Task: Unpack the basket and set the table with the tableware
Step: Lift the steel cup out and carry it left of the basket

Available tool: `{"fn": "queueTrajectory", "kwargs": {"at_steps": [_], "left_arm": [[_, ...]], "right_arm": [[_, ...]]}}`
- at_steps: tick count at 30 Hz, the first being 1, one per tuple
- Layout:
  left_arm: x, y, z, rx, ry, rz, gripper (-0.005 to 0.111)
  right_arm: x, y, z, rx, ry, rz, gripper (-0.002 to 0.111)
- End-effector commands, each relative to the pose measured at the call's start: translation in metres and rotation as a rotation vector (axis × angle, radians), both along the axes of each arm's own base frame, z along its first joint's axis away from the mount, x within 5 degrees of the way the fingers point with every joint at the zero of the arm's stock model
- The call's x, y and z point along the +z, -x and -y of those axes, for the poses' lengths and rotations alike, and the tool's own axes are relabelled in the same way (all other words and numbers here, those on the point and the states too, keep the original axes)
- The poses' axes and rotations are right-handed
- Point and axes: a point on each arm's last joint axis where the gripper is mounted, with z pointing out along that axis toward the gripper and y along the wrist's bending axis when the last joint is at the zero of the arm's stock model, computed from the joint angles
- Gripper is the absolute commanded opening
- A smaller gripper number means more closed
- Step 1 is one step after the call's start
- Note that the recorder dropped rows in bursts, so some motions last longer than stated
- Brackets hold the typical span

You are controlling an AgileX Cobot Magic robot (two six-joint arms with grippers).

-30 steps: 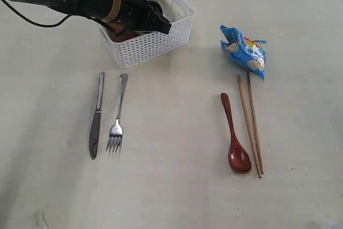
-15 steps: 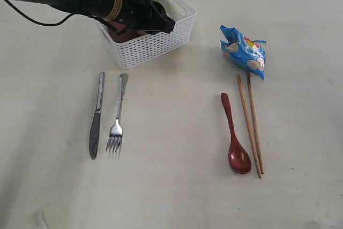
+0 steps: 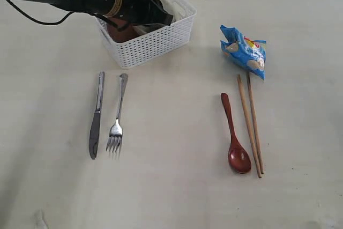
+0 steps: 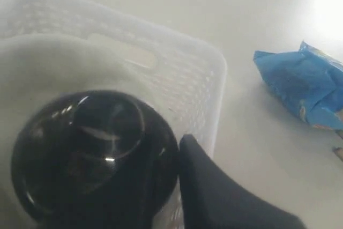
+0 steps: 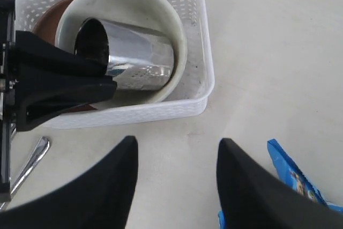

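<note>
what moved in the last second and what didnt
The left gripper edged slightly toward the far side over the basket, its fingers at the mouth of the steel cup; a firm grip can't be confirmed. The knife, fork, spoon, chopsticks, snack bag and open right gripper stayed put.

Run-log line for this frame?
phase: unpacking basket | left end effector: at steel cup in bowl, grip unclear | right end effector: open, empty | laid out: knife, fork, spoon, chopsticks
</note>
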Motion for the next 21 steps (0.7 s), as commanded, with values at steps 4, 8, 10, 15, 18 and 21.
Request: {"fn": "queueTrajectory", "kwargs": {"at_steps": [4,8,10,15,18,21], "left_arm": [[0.005,-0.002,0.0,0.021,0.01,0.011,0.0],[0.019,0.0,0.001,0.014,0.026,0.039,0.0],[0.033,0.004,0.001,-0.008,0.048,0.06,0.0],[0.067,0.016,0.002,-0.055,0.077,0.086,0.0],[0.083,0.023,-0.001,-0.047,0.092,0.11,0.0],[0.096,0.032,-0.004,-0.056,0.103,0.129,0.0]], "right_arm": [[0.002,-0.001,0.002,0.007,0.009,0.012,0.045],[0.001,-0.001,0.003,0.011,0.016,0.005,0.045],[0.003,-0.001,0.005,0.011,0.027,0.014,0.045],[0.019,0.001,0.016,-0.01,0.024,0.054,0.045],[0.035,0.007,0.026,-0.02,0.022,0.076,0.045],[0.05,0.018,0.034,-0.013,0.026,0.068,0.045]]}}
